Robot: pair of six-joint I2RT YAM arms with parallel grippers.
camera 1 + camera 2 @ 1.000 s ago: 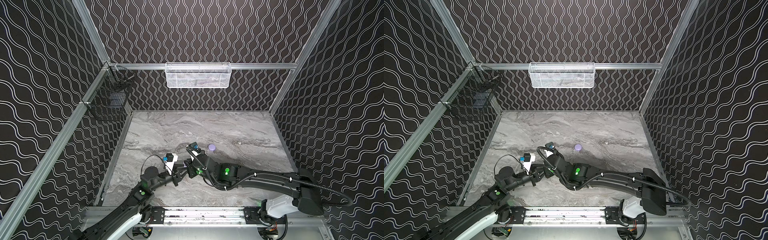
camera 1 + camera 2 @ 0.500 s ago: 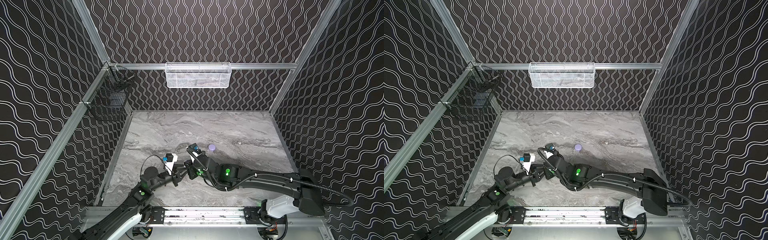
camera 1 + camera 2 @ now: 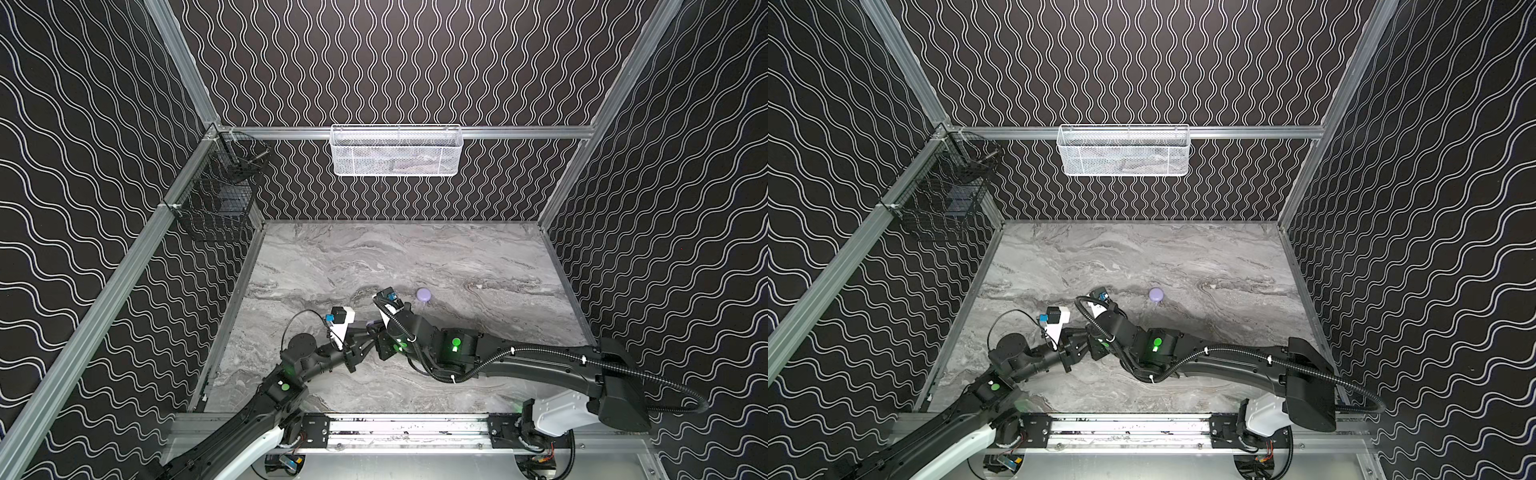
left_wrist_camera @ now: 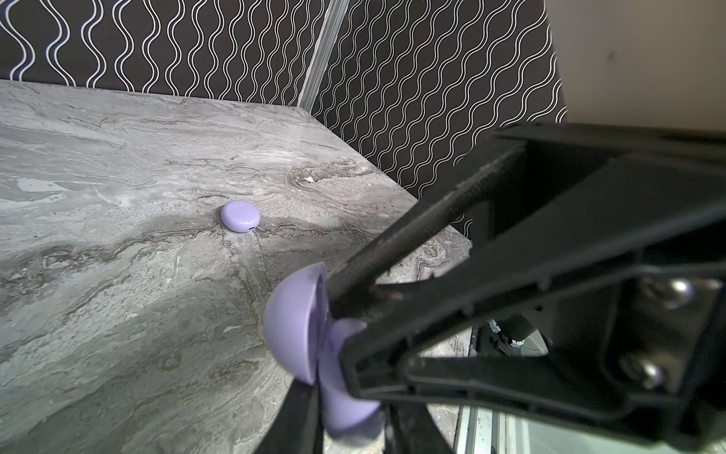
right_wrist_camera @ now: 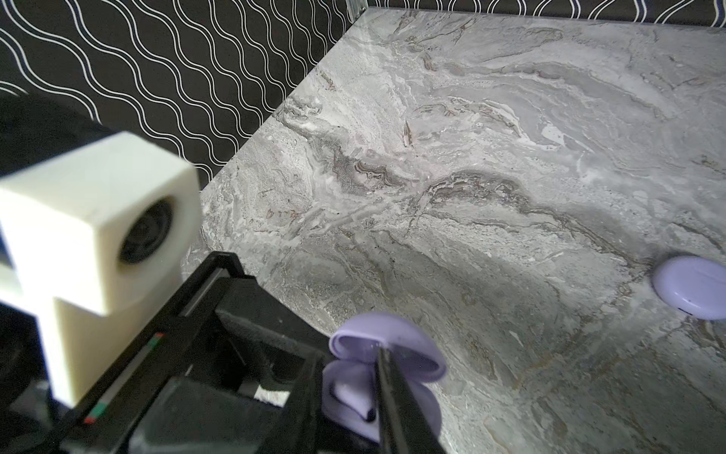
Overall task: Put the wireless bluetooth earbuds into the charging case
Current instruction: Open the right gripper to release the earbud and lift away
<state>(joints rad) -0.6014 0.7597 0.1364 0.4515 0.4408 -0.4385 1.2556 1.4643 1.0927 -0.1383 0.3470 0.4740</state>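
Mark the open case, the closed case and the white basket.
open case (image 4: 291,325): left wrist view, lid's outer shell.
closed case (image 4: 240,216): left wrist view, its top.
white basket (image 3: 397,160): a top view, front mesh.

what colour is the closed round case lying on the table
Pale lavender, matching the open case; the closed case shows best in the left wrist view.

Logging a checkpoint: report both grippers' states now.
Left gripper: shut on the open charging case.
Right gripper: tips at the case; state cannot be told.
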